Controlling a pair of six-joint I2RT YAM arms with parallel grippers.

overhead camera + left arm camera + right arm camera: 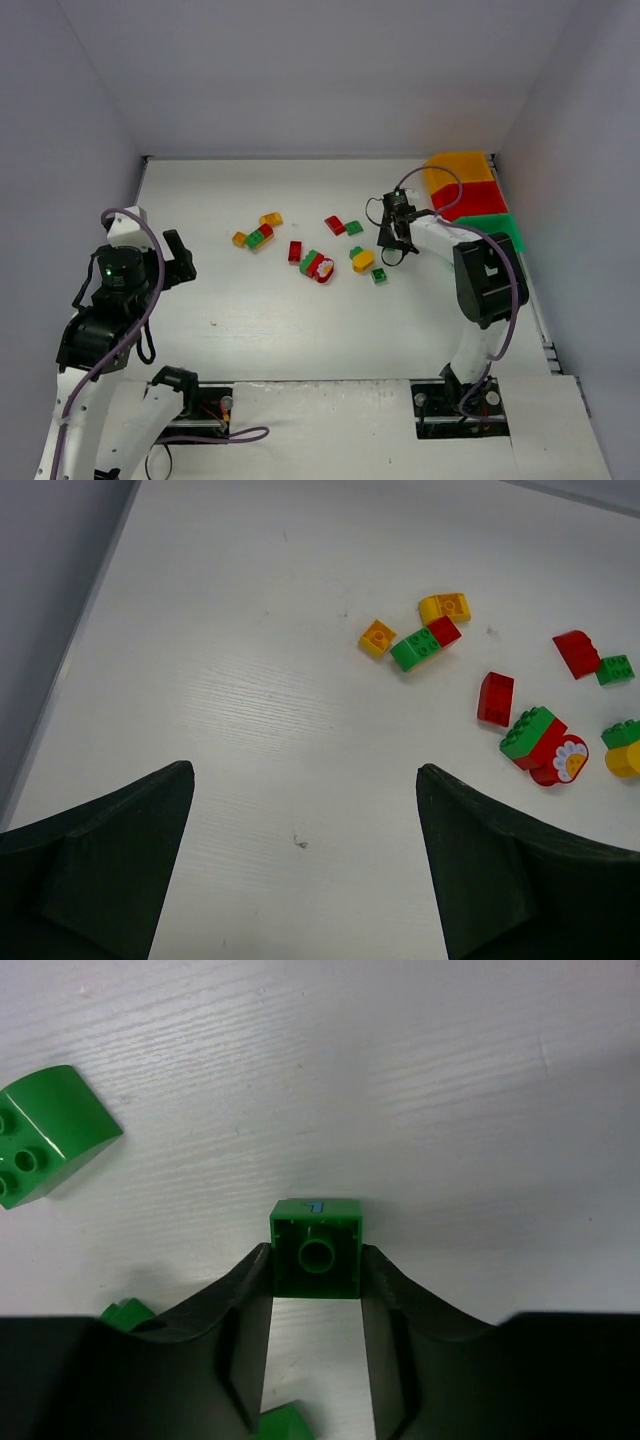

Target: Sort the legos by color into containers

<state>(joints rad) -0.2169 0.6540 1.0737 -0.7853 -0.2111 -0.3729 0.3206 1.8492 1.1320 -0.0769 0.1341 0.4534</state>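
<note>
My right gripper (317, 1265) is shut on a small green brick (317, 1248), hollow underside toward the camera; I cannot tell whether the brick touches the table. In the top view the right gripper (394, 240) is right of the loose legos and left of the bins: yellow-orange (458, 166), red (470, 197) and green (495, 230). My left gripper (305, 772) is open and empty over bare table at the left (180, 258). Loose bricks include a red one (294, 251), a green-red pair (259, 237) and a yellow one (271, 219).
A green curved brick (45, 1145) lies left of the held brick. A green-red-flower cluster (318, 266), a yellow-green piece (362, 259) and a small green brick (379, 276) lie close to the right gripper. Grey walls enclose the white table (250, 330) on three sides.
</note>
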